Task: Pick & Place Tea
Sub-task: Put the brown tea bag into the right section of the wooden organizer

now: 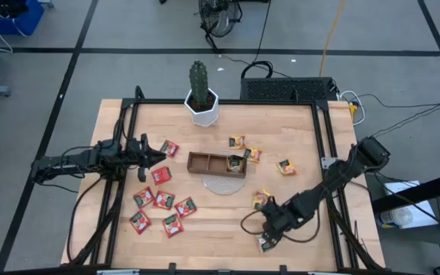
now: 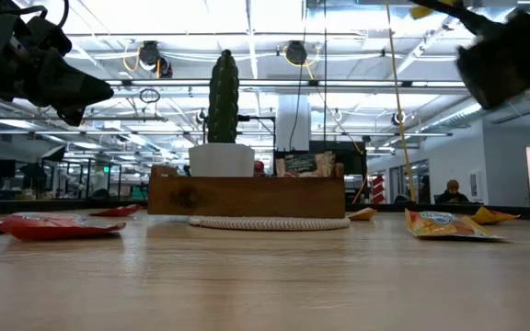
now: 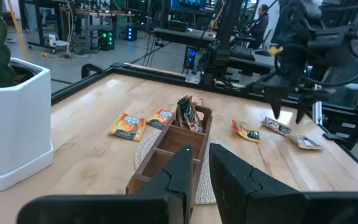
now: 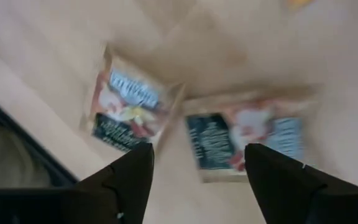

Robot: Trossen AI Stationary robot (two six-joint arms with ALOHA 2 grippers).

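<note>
Several red tea sachets (image 1: pixel 163 200) lie flat on the table's left half. Orange-yellow ones (image 1: pixel 254 155) lie to the right of the brown wooden tray (image 1: pixel 205 162), which rests on a round woven mat (image 1: pixel 224 185). One sachet (image 3: pixel 188 115) stands in the tray's right compartment. My right gripper (image 4: pixel 197 174) is open and points steeply down over two pale sachets (image 4: pixel 129 109) (image 4: pixel 247 140) lying side by side near the table's front right; it touches neither. My left gripper (image 1: pixel 157 155) hovers level at the table's left, slightly open and holding nothing.
A cactus in a white pot (image 1: pixel 202 103) stands at the far edge behind the tray. Another orange sachet (image 1: pixel 261 198) lies just beyond my right gripper. Black frame rails (image 1: pixel 328 153) run along the table's left and right sides. Bare wood lies along the front middle.
</note>
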